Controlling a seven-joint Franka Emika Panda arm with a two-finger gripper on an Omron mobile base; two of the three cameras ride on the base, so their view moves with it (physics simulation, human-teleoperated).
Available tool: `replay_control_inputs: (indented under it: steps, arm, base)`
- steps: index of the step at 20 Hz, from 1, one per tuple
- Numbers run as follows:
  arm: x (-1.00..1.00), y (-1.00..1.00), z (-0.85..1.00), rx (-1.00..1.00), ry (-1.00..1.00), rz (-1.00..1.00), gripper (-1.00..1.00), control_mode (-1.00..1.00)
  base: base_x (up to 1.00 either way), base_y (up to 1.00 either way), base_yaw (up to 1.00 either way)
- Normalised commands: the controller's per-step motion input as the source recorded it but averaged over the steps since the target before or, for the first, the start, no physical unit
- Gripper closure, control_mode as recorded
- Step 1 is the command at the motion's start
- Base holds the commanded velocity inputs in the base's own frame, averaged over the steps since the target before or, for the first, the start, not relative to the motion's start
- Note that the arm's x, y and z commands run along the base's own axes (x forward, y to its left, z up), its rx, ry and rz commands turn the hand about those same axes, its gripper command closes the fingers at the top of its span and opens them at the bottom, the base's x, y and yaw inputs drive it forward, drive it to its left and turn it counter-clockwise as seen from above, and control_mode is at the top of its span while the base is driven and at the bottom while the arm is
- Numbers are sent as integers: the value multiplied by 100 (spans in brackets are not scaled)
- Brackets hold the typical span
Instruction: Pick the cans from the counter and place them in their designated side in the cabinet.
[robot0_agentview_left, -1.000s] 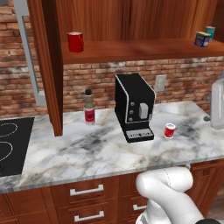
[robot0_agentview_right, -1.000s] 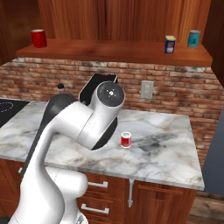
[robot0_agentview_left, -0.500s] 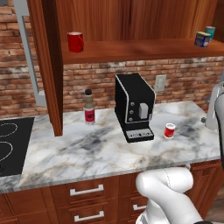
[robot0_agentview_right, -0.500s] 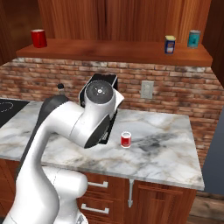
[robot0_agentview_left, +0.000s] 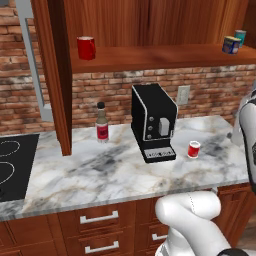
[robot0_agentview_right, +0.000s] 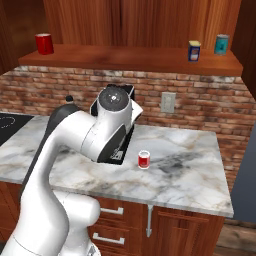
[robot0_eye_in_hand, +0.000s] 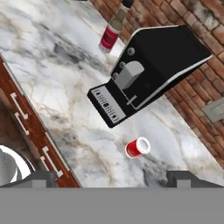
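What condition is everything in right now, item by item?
red can: upright on the counter, untouched.
blue can: upright on the cabinet shelf.
teal can: upright on the shelf.
red mug: upright on the shelf.
bottle: upright, capped.
gripper: open, empty.

The counter (robot0_agentview_left: 100, 170) is polished marble, white with grey veins, smooth and faintly glossy. Below it the drawers (robot0_agentview_left: 100, 225) are reddish wood with satin silver metal handles. The cabinet (robot0_agentview_left: 150, 30) and its shelf (robot0_agentview_right: 125, 59) are the same warm, grained wood. The back wall (robot0_agentview_right: 200, 107) is rough matt red brick. The coffee machine (robot0_agentview_left: 152, 122) looks like smooth black plastic with silvery trim. The red can (robot0_agentview_left: 193, 149) has a smooth, painted-metal look, as does the blue can (robot0_agentview_right: 194, 50). The bottle (robot0_agentview_left: 102, 123) looks glassy.
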Motion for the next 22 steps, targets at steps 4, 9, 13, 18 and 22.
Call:
replay_control_inputs:
  steps: [4, 9, 13, 18, 22]
  arm:
    - [25, 0, -15, 0, 4, -15, -100, -100]
    - [20, 0, -19, 0, 3, -18, -100, -100]
    - [16, 0, -19, 0, 0, -17, -100, -100]
    - [12, -2, -11, 2, 4, -11, -100, -100]
    - [16, -2, -12, 5, 12, -2, -100, -100]
  base:
    - [0, 0, 0]
    - [0, 0, 0]
    - [0, 0, 0]
    - [0, 0, 0]
    - [0, 0, 0]
